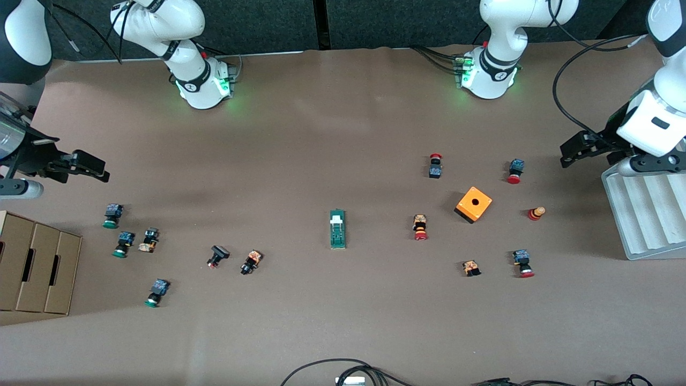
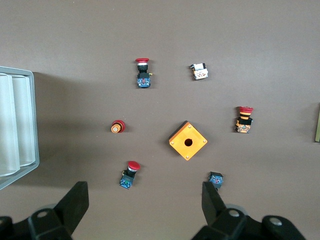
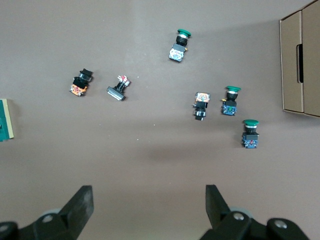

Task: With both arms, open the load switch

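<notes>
From the front camera you see the load switch (image 1: 337, 229) lying flat in the middle of the table, untouched, with red-capped push buttons (image 1: 420, 227) and an orange cube (image 1: 474, 204) toward the left arm's end and green-capped buttons (image 1: 124, 243) toward the right arm's end. It sits between the two arms, which suits a two-handed pull. The left gripper (image 1: 572, 152) hangs by the ribbed grey tray (image 1: 643, 214), and the right gripper (image 1: 91, 167) hangs above the cardboard box (image 1: 37, 262); both are well apart from the switch, empty, and parked out at the table's ends.

In the left wrist view, your left gripper's fingers (image 2: 75, 202) are spread wide with nothing between them. The cube and red buttons lie below, and only a sliver of the switch (image 2: 318, 122) shows at the frame's edge.

In the right wrist view, the right gripper's fingers (image 3: 80, 205) are likewise wide apart and holding nothing. Green buttons lie below, and the switch (image 3: 6, 120) just peeks in. You likely need both arms brought in to it.
</notes>
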Available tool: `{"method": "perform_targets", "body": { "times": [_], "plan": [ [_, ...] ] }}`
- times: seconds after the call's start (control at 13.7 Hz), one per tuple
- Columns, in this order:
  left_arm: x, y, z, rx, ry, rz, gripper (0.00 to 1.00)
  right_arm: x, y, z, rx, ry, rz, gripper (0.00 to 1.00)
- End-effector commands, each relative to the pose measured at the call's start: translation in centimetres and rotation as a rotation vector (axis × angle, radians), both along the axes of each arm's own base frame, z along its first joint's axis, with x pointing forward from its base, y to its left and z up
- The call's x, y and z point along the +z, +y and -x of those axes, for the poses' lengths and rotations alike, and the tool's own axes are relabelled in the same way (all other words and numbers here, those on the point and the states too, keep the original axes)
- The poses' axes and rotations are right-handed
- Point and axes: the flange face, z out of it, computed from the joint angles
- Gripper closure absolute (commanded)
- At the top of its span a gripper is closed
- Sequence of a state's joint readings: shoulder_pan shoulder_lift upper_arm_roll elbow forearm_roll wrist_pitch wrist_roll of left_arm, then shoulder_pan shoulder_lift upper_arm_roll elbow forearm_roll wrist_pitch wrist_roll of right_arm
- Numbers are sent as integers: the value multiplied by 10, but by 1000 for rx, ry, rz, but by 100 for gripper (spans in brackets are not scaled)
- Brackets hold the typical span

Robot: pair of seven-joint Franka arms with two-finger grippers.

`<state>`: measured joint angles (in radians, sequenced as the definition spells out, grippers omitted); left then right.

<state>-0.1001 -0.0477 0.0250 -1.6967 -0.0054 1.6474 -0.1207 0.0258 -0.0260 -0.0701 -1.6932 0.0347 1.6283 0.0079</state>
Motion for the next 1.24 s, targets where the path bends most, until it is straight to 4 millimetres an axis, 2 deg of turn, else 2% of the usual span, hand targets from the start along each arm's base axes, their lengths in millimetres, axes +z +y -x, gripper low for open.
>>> {"method": "perform_targets", "body": {
  "times": [0.0,1.17],
  "plan": [
    [8,-4,1,-3,-9,2,0,-7,1,0,9,46,15,0],
    [6,-5,3,-11,6,-32,0,-15,4,-5,13,52,18,0]
  ]
}}
